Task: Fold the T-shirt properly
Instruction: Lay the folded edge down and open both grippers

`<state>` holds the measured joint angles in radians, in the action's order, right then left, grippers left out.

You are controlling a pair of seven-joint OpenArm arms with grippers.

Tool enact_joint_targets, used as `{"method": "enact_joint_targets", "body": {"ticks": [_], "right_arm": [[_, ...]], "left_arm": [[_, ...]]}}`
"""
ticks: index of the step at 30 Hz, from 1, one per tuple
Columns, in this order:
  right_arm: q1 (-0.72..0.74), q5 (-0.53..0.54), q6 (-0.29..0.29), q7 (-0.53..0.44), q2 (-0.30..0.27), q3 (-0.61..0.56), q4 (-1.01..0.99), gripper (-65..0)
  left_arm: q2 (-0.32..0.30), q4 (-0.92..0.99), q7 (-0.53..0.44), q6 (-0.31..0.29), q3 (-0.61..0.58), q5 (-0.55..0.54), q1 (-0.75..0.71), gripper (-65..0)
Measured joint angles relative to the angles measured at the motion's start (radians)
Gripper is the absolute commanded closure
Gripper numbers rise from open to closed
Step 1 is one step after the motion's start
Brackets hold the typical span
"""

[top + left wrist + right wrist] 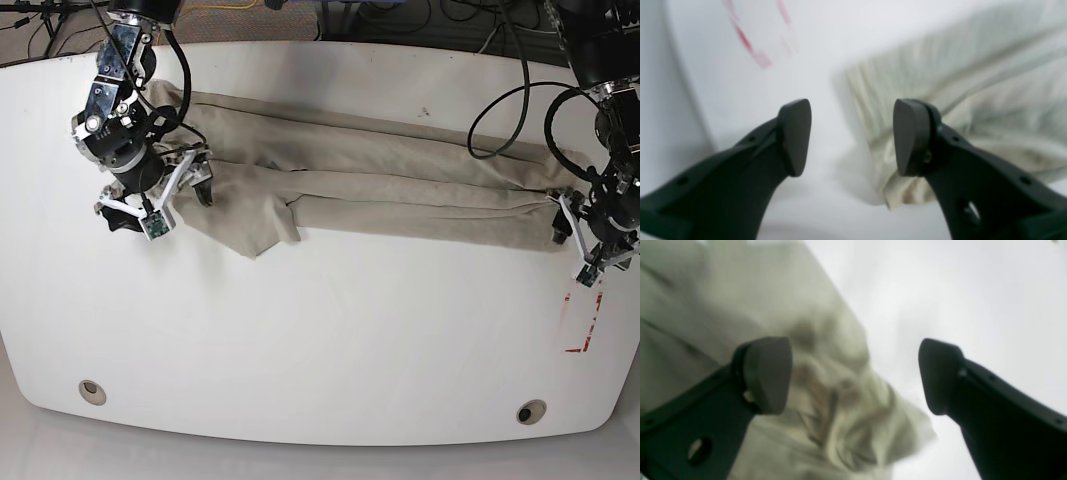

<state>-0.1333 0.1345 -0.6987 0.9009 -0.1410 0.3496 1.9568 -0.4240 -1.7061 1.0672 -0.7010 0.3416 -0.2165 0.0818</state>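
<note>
**Both grippers open at the ends of the folded shirt**

White smooth oval table [320, 350], matte, two small round grommet holes near its front edge. Red tape marks [582, 325] on it just below the left gripper.

Beige soft cloth T-shirt [400, 185]: lies on the table as a long narrow band, lengthwise creases, wrinkled, no print. One short flap hangs out of the band toward the front, near the right gripper. Wrist views are blurred; the weave is not readable.

Right gripper [158, 195]: black hard plastic fingers, rounded wedge pads, jaws wide apart, nothing clamped. In the right wrist view [853, 375] a bunched corner of the shirt sits under and between the jaws; one pad overlaps the cloth, the other is over bare table. Contact cannot be told.

Left gripper [588, 235]: same black fingers, jaws parted, less wide, holding nothing. In the left wrist view [851, 136] the shirt's end edge lies just beside one pad and runs away from it; bare table shows between the jaws. Contact cannot be told there either.
</note>
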Motion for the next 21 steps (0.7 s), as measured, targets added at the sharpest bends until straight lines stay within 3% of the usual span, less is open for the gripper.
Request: {"method": "enact_joint_targets", "body": {"ticks": [2,4,9,11,15,21], "right_arm": [[0.003,0.036,0.001,-0.003,0.005,-0.004,-0.002,-46.1],[0.002,0.047,0.001,-0.006,0.026,-0.002,-0.013,-36.6],[-0.008,0.009,0.0,-0.002,0.062,-0.003,-0.074,-13.8],[-0.022,-0.012,0.0,-0.006,0.063,-0.003,-0.103,-9.0],[-0.056,-0.043,0.0,-0.034,0.06,-0.002,-0.143,-9.8],[-0.092,-0.087,0.0,-0.092,0.045,-0.001,-0.201,-11.9]], "left_arm": [[0.012,-0.023,0.008,0.001,0.005,0.004,0.005,-35.8],[0.04,-0.029,0.01,0.003,0.015,0.017,0.009,-32.8],[0.092,0.015,-0.002,0.0,0.008,0.021,-0.011,-24.3],[0.109,0.048,-0.009,0.0,0.005,0.047,-0.025,-22.5],[0.132,0.11,-0.055,0.002,0.011,0.139,-0.057,-20.6],[0.135,0.173,-0.157,0.0,0.011,0.15,-0.108,-20.6]]}}
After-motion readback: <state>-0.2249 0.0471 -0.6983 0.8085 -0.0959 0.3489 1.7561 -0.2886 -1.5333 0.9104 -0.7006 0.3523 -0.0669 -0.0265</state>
